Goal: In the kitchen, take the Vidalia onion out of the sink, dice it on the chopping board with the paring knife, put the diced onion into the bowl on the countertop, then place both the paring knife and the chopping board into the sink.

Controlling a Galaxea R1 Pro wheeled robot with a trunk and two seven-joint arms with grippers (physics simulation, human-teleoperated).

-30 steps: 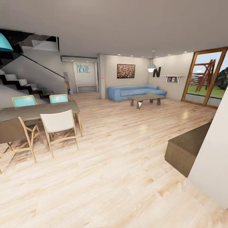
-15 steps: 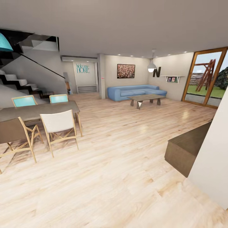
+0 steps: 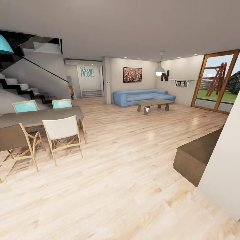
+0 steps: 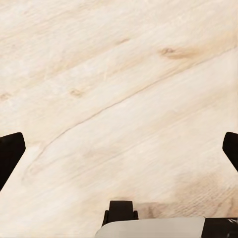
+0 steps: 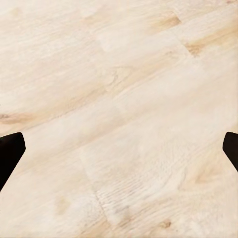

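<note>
The sink, Vidalia onion, chopping board, paring knife, bowl and countertop are out of view; I am in a living and dining room. My left gripper [image 4: 119,148] hangs open over the pale wooden floor, its dark fingertips [image 4: 10,153] far apart at the picture's edges, nothing between them. My right gripper [image 5: 119,148] is likewise open over bare floorboards, with one black fingertip [image 5: 9,153] at each side.
A dining table [image 3: 40,116] with several chairs [image 3: 61,133] stands at the left, stairs [image 3: 20,86] behind it. A blue sofa [image 3: 141,96] and coffee table [image 3: 153,105] sit far ahead. A brown bench [image 3: 195,160] and white wall [image 3: 225,173] are at the right. Wooden floor [image 3: 126,160] stretches ahead.
</note>
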